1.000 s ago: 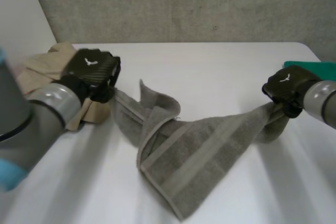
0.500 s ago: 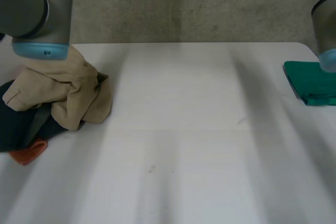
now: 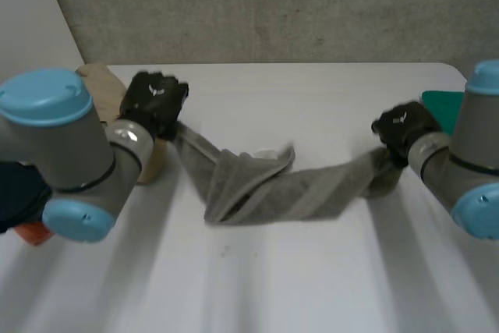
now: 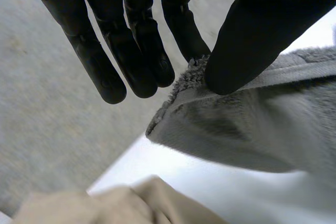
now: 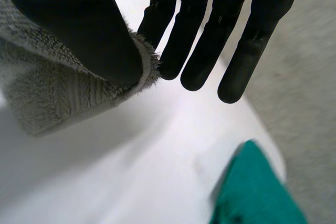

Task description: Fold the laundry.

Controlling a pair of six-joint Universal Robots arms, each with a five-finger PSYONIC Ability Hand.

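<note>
Well, we've got the grey towel (image 3: pixel 265 189) strung between both hands, its twisted middle sagging onto the table (image 3: pixel 312 278). The left hand (image 3: pixel 156 103) pinches one corner, thumb to finger; the right hand (image 3: pixel 405 126) does the same at the far end. Risk, imo: both pinches sit right at the edge — a hard pull could slip a corner, & the twist may get folded in.

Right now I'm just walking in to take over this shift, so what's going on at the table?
The robot has a grey towel stretched between its two hands. The left hand pinches one end between thumb and fingers, and the right hand pinches the other end. The towel's middle sags, twisted and bunched, on the white table, not yet folded. A beige garment lies near the left hand, a green cloth near the right.
</note>
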